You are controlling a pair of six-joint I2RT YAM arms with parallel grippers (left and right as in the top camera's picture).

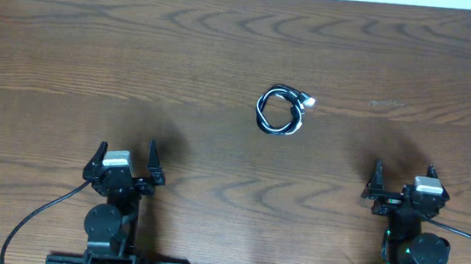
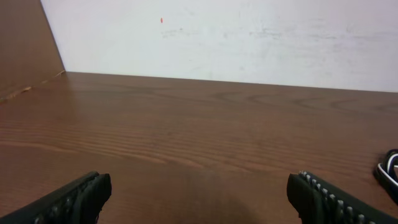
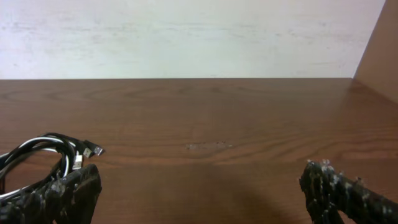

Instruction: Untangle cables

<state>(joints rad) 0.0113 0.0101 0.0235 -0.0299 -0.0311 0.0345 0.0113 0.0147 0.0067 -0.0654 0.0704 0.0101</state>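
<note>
The brown wooden table (image 1: 72, 49) is the biggest thing here, and the work lies near its middle. The left gripper (image 1: 126, 146) and the right gripper (image 1: 404, 168) both sit at the near edge, jaws spread wide with nothing between them, well apart from the cables (image 1: 281, 110). The cables lie as one small loop on the wood, a little right of centre and nearer the right arm. To do this well, I would bring the right gripper in low and pinch a single strand near the white plug (image 1: 309, 102) that sticks out at the loop's upper right. The left gripper could then pin the opposite side before a gentle pull apart. Count: one table, two grippers, one loop of black and white cords, and at least one plug; how many cords are wound together I cannot tell.
</note>
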